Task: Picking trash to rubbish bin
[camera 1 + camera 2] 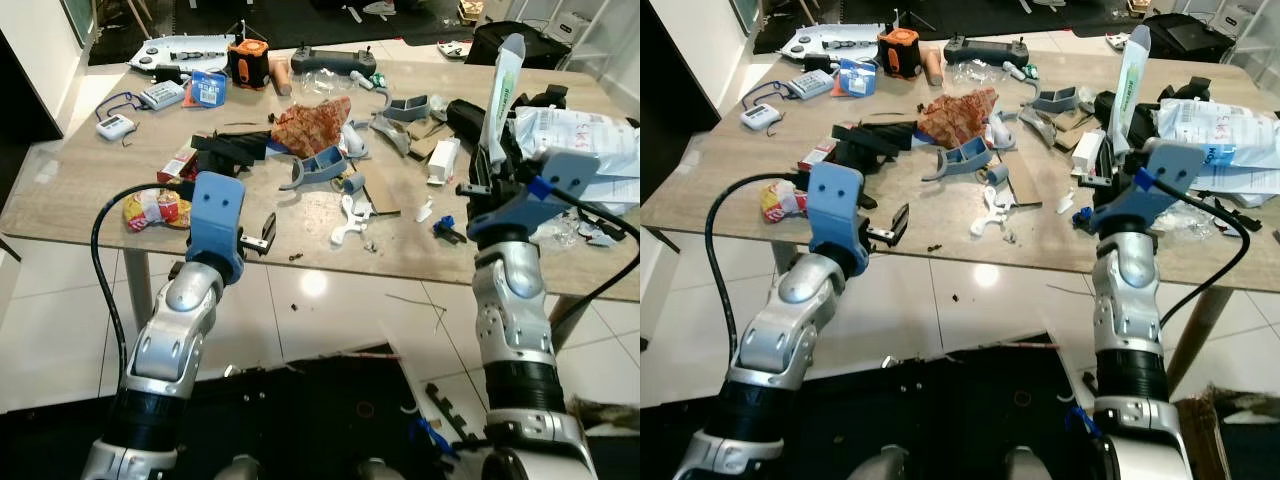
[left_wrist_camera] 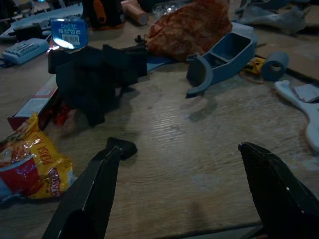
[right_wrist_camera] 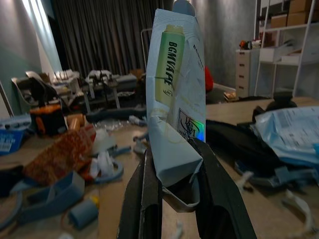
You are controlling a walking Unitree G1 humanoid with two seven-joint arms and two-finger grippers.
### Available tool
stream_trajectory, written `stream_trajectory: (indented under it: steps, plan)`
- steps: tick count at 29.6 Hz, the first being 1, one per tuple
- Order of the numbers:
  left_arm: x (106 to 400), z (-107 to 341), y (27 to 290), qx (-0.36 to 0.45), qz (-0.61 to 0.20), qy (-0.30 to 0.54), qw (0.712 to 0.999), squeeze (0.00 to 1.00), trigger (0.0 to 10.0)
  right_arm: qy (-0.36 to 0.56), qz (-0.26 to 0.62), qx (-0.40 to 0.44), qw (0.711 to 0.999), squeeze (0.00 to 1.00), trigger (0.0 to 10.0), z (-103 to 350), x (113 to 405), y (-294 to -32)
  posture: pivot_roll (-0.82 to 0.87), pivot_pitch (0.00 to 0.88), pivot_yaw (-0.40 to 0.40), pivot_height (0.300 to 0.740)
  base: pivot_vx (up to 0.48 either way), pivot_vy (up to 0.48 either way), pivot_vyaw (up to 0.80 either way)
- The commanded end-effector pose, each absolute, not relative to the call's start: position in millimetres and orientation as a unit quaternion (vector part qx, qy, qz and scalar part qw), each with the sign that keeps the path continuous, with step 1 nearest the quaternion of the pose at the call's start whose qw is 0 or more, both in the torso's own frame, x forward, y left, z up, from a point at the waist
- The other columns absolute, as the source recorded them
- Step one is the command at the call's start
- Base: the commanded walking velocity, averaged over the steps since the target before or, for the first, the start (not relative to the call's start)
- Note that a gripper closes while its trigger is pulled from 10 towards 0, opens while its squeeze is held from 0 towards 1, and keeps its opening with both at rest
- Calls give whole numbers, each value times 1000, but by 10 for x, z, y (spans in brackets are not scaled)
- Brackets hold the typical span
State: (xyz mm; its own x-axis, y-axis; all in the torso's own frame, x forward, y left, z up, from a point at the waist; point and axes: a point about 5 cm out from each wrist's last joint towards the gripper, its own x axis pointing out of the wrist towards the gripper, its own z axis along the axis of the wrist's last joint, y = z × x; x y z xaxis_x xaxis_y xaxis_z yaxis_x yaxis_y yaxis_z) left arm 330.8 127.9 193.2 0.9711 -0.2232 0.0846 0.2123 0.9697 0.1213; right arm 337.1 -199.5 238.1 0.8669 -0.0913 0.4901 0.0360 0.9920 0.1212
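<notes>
The table (image 1: 90, 215) spreads wide, strewn with parts and trash; its near edge runs in front of both arms, with white tiled floor (image 1: 330, 310) bare below it. The right arm stands upright at the near edge, forearm vertical, wrist raised over the tabletop. The right gripper (image 1: 495, 160) is clamped on a tall white-and-green pack (image 1: 503, 85), pinching its crumpled lower end so the pack stands upright, lifted off the table above the clutter. The left arm reaches up from below, bent at the elbow, its blue wrist at the near edge. The left gripper (image 2: 184, 194) hovers low over a bare patch of wood, fingers (image 2: 97, 184) spread wide apart and holding nothing. A yellow snack bag (image 2: 30, 162) lies just beside it, near the edge.
</notes>
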Motion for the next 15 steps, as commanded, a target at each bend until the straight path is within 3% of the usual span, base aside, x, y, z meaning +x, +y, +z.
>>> stream_trajectory:
  steps: [1, 3, 4, 5, 6, 7, 8, 11, 15]
  plan:
    - [3297, 1880, 1218, 51, -118, -46, 991, 0, 10000, -249, -34, 57, 966, 0, 0, 2362, 3343, -1980, -57, 156, 20, 740, 0, 0, 0]
    - [3294, 1883, 1199, 45, -121, -45, 991, 0, 10000, -246, -35, 53, 967, 0, 0, 2353, 3328, -1972, -63, 152, 22, 740, 0, 0, 0]
    - [3287, 1884, 1178, 44, -127, -46, 990, 0, 10000, -241, -37, 50, 969, 0, 2157, 2338, 3317, -1967, -63, 151, 23, 740, 0, 0, 0]
    - [3287, 1884, 1178, 44, -127, -46, 990, 0, 10000, -241, -37, 50, 969, 0, 2157, 2338, 3317, -1967, -63, 151, 23, 740, 0, 0, 0]
    - [3280, 1884, 1161, 43, -133, -46, 989, 0, 10000, -233, -40, 48, 970, 0, 4784, 2322, 3308, -1962, -65, 148, 27, 740, 0, 0, 0]
    - [3280, 1884, 1161, 43, -133, -46, 989, 0, 10000, -233, -40, 48, 970, 0, 4784, 2322, 3308, -1962, -65, 148, 27, 740, 0, 0, 0]
    - [3208, 1856, 1080, 55, -190, -47, 979, 0, 10000, -207, -47, 38, 977, 0, 10000, 2226, 3286, -1963, -62, 147, 25, 740, 0, 0, 0]
    - [3121, 1829, 1033, 58, -241, -45, 968, 0, 10000, -186, -38, 27, 982, 0, 10000, 2128, 3215, -1936, -57, 147, 22, 740, 0, 0, 0]
    - [3106, 1826, 1065, 61, -243, -45, 967, 0, 10000, -172, -18, 27, 985, 0, 10000, 2048, 3108, -1882, -55, 135, 14, 740, 0, 0, 0]
